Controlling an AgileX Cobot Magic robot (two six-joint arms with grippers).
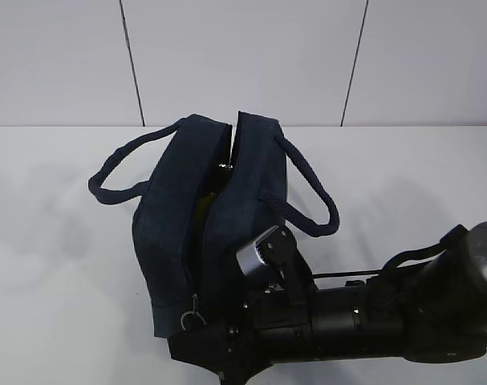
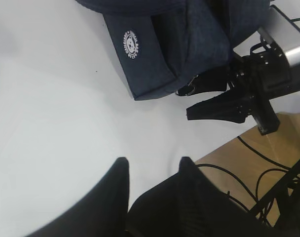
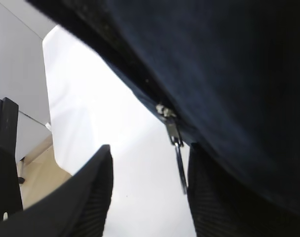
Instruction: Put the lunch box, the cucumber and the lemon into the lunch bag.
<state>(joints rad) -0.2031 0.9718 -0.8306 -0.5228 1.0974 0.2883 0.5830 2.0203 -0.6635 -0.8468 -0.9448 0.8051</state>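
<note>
Closing in on zipper pull [image 3: 178,165] of lunch bag [image 1: 215,216] | right end effector [image 3: 149,195] parted, empty, straddling pull | left end effector [image 2: 152,190] parted, idle | next: pinch pull squarely.

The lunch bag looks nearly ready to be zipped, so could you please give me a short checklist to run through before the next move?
1. Lunch bag upright on the table: ok.
2. Right pincer open around the zipper pull: ok, the pull hangs between its fingers, not yet pinched.
3. Left pincer clear of the bag: ok, open over bare table.
4. Top slit free of things sticking out: ok; something yellow shows inside.
5. Lunch box, cucumber and lemon all inside: cannot tell, the inside is mostly hidden.
6. Handles clear of the zipper line: ok, both hang outward.
</note>
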